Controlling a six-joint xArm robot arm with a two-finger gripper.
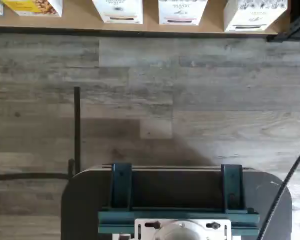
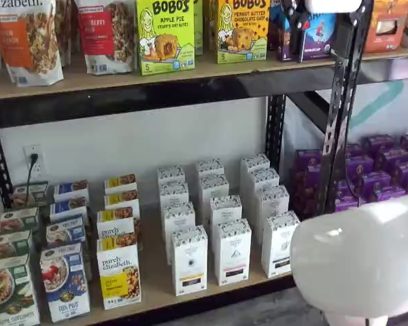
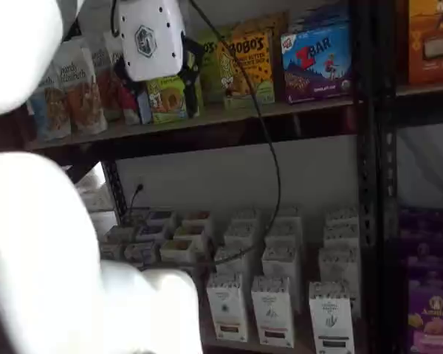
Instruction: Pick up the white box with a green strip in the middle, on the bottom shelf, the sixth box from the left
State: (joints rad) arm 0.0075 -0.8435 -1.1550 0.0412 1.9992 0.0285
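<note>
Start pose for a shelf pick, with the arm raised clear of the goods. Your two-finger gripper with white body and black fingers [image 3: 181,65] hangs level with the upper shelf, in front of the snack boxes there. Its fingers are blurred against the packaging, but the jaws stand wide and carry nothing.

Your target, the tall slim white carton with a speckled top and a thin pale green band [image 2: 280,243], stands upright at the front of the long tan wooden bottom shelf [image 2: 156,292]. It heads the right-hand column of white cartons, with a like carton [image 2: 232,251] just beside it and more lined up behind; it also shows in the other shelf view [image 3: 331,317].

Front placement leaves its face and top free, so a frontal approach is probably easiest. The close neighbour suggests little room for a finger on that side.

The wrist view shows grey plank flooring [image 1: 190,100] and the dark teal-bracketed mount [image 1: 175,200], with the target's lower face [image 1: 255,14] at the frame's edge, so the camera is far from it.
</note>
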